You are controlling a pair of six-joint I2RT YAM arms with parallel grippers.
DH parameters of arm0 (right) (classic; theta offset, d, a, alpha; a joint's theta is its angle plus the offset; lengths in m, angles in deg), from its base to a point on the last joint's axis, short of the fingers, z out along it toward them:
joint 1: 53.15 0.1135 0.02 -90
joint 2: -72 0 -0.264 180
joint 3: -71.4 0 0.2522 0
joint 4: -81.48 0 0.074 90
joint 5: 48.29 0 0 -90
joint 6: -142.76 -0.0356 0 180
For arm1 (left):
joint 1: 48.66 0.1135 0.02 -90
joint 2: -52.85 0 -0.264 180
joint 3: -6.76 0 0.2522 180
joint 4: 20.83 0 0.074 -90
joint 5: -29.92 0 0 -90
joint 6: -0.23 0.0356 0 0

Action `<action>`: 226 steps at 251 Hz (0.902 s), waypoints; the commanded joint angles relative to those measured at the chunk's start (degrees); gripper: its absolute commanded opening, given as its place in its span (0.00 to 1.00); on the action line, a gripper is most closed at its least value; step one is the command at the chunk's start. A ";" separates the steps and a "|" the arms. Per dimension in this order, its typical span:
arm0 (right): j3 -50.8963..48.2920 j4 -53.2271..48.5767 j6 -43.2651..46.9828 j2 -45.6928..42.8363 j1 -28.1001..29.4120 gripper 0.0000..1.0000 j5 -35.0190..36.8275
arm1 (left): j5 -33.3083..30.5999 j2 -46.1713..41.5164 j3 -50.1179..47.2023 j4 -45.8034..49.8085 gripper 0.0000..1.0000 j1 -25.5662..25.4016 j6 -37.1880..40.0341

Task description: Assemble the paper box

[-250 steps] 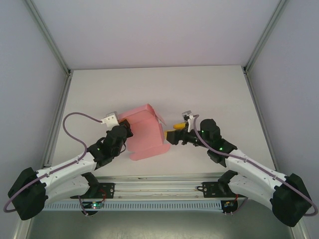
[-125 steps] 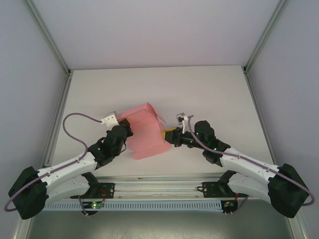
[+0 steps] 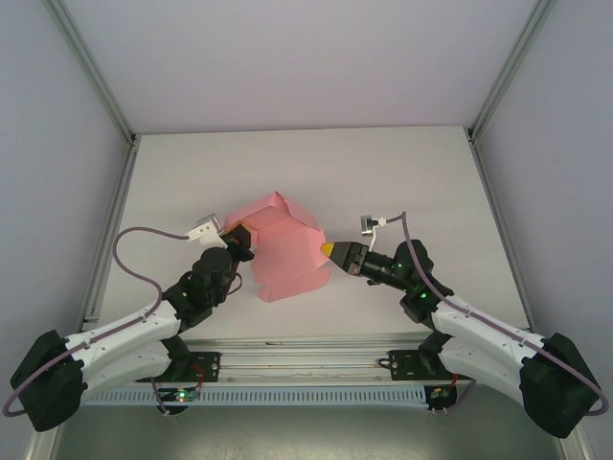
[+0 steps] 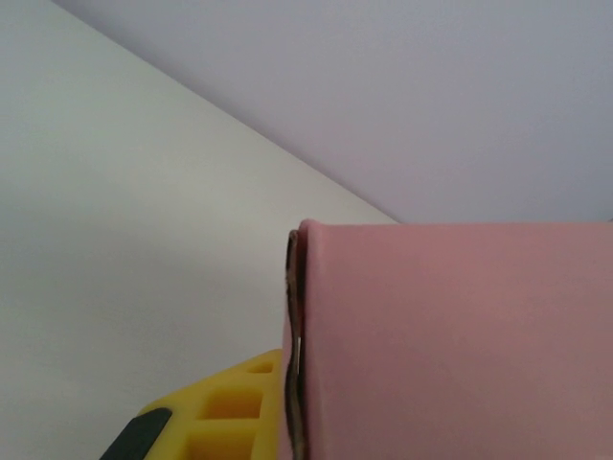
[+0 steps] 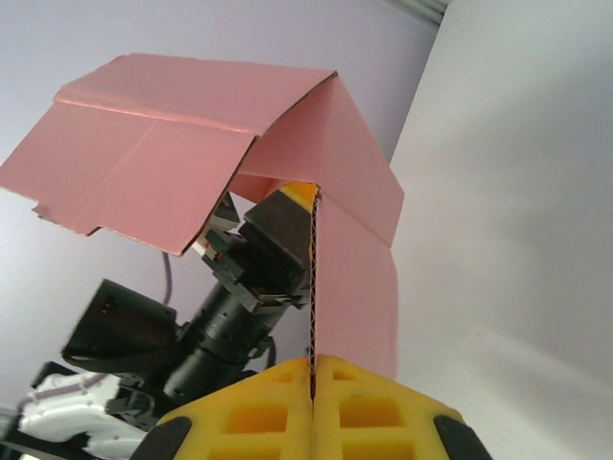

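The pink paper box [image 3: 283, 244] is a partly folded card sheet held up off the white table between both arms. My left gripper [image 3: 243, 236] is shut on its left edge. In the left wrist view the pink card [image 4: 460, 335] covers the right half, with one yellow finger [image 4: 230, 412] pressed against its edge. My right gripper [image 3: 329, 251] is shut on the right edge. In the right wrist view the two yellow fingers [image 5: 259, 412] pinch a vertical flap, and the paper box [image 5: 192, 134] arches over above them. The left gripper [image 5: 287, 225] sits behind that flap.
The white table [image 3: 402, 182] is bounded by aluminium frame posts [image 3: 115, 201] at left and right and by pale walls at the back. A metal rail [image 3: 306, 362] with the arm bases runs along the near edge.
The right gripper moved in to the box's right edge and shut on it. The box has risen and folded into a more upright, tented shape. The left gripper shifted slightly up.
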 commanded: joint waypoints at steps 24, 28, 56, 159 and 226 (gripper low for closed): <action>5.31 -9.27 3.36 -1.49 -0.74 0.23 0.93 | 0.25 0.95 3.12 -1.19 0.00 -0.28 0.56; 5.96 -12.47 5.33 -2.14 -0.77 0.25 2.36 | 0.24 0.91 3.08 -1.17 0.00 -0.22 0.70; 9.70 -30.99 18.95 -7.02 -1.59 0.35 13.82 | 0.00 0.01 3.61 2.52 0.00 -0.20 1.41; 17.55 -43.98 52.68 -8.14 -16.54 0.98 12.99 | 5.46 4.95 9.07 14.22 0.00 0.40 6.24; 26.25 -45.01 63.62 9.84 -17.58 0.98 -3.58 | 6.50 10.00 11.57 14.04 0.00 0.66 5.23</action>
